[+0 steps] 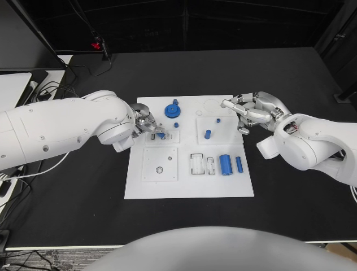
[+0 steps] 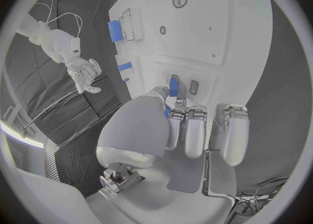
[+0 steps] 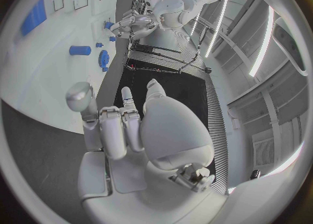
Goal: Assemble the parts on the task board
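The white task board (image 1: 187, 186) lies mid-table. My left hand (image 1: 148, 126) hovers over the board's left middle and pinches a small blue part (image 2: 173, 85) just above a pair of dark slots (image 2: 193, 87). My right hand (image 1: 252, 110) hangs over the board's far right corner, fingers apart and holding nothing. On the board sit a blue gear-like piece (image 1: 173, 109), a short blue peg (image 1: 208, 134), a blue cylinder (image 1: 226, 165) and a slim blue bar (image 1: 239, 164).
Cables (image 1: 52, 87) trail over the table's far left, beside a pale surface (image 1: 3, 90). Black table (image 1: 81, 214) surrounds the board on all sides. One small recessed plate occupies the board's near left.
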